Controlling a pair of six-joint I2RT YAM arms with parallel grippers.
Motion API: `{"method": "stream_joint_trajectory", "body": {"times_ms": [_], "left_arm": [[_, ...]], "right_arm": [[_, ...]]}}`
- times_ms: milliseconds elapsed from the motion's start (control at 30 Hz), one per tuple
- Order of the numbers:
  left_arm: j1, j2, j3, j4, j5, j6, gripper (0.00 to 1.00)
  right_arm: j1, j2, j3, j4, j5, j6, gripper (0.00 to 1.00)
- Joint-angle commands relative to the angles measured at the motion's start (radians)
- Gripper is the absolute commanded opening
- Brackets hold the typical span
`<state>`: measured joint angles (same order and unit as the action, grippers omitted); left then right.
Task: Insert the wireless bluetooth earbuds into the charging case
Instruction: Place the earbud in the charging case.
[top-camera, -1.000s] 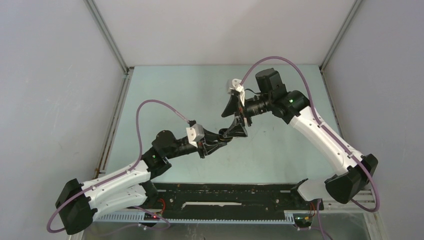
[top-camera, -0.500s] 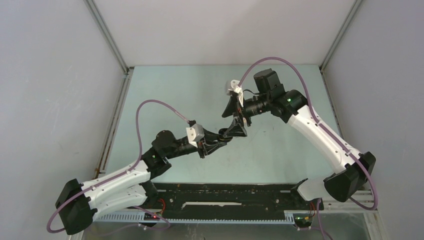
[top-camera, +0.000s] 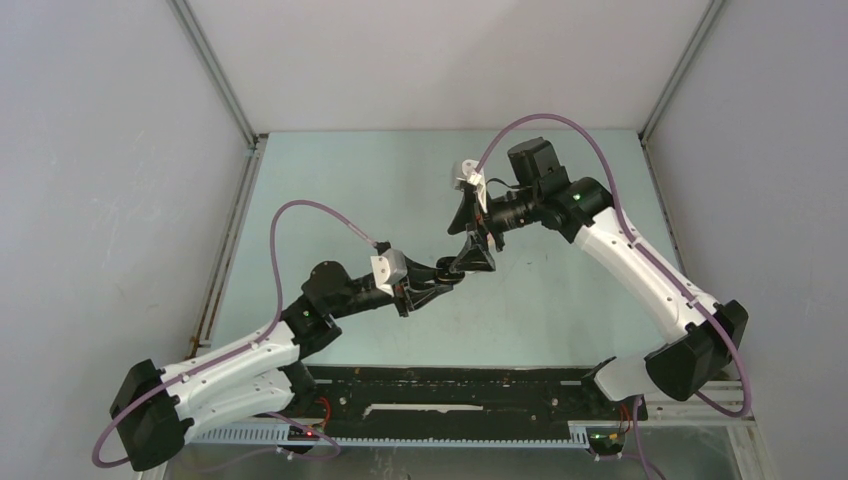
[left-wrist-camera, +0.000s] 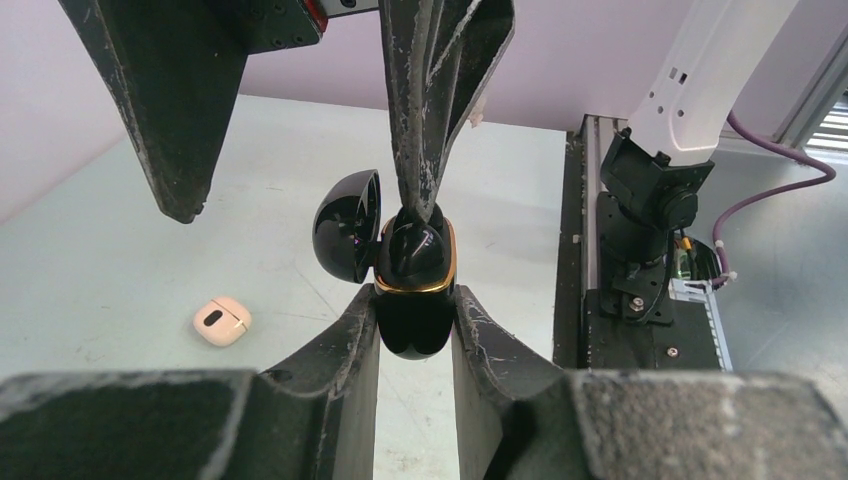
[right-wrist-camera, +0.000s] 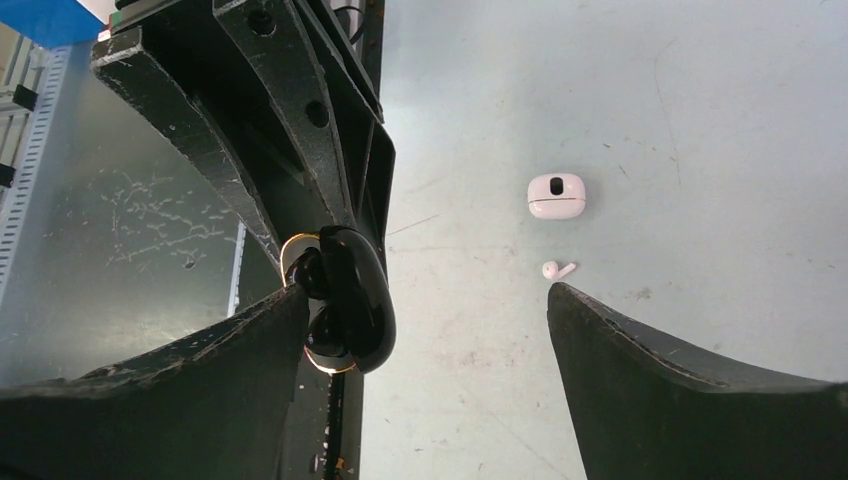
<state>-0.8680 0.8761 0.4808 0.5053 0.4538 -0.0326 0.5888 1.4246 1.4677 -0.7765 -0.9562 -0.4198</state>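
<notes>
My left gripper (left-wrist-camera: 415, 300) is shut on a glossy black charging case (left-wrist-camera: 412, 320) with a gold rim. Its lid (left-wrist-camera: 345, 238) hangs open to the left. Dark rounded earbuds (left-wrist-camera: 408, 248) sit in the case's wells. My right gripper (right-wrist-camera: 428, 290) is open wide. One of its fingers (left-wrist-camera: 425, 130) comes down from above, and its tip touches the earbuds in the case. The other finger (left-wrist-camera: 170, 100) stands apart to the left. In the right wrist view the case (right-wrist-camera: 352, 300) rests against the left finger (right-wrist-camera: 200, 380). A tiny pale earbud (right-wrist-camera: 557, 269) lies on the table.
A beige closed case (left-wrist-camera: 221, 321) lies on the table (top-camera: 560, 290) left of the held case. In the right wrist view a pale closed case (right-wrist-camera: 556, 195) lies just beyond the loose earbud. A black rail (top-camera: 450, 390) runs along the near edge by the arm bases. Walls enclose the table.
The right arm has shifted very slightly and its jaws have narrowed a touch. The left arm and the held case have not moved.
</notes>
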Motion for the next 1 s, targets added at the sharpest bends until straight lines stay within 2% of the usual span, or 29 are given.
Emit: {"method": "stream_joint_trajectory", "body": {"times_ms": [0,333,567,967], "left_arm": [[-0.003,-0.012,0.056,0.010,0.010,0.026,0.00],[-0.003,-0.004,0.064,-0.008,0.007,0.031,0.00],[-0.003,0.001,0.066,-0.018,-0.002,0.031,0.00],[-0.002,0.003,0.074,-0.035,-0.026,0.016,0.00]], "right_arm": [[-0.006,-0.009,0.004,-0.022,-0.027,-0.040,0.91],[-0.071,-0.090,-0.010,-0.169,-0.172,-0.228,0.94],[-0.118,-0.037,-0.065,-0.186,-0.220,-0.315,0.94],[-0.055,-0.003,-0.065,-0.178,-0.173,-0.322,0.89]]}}
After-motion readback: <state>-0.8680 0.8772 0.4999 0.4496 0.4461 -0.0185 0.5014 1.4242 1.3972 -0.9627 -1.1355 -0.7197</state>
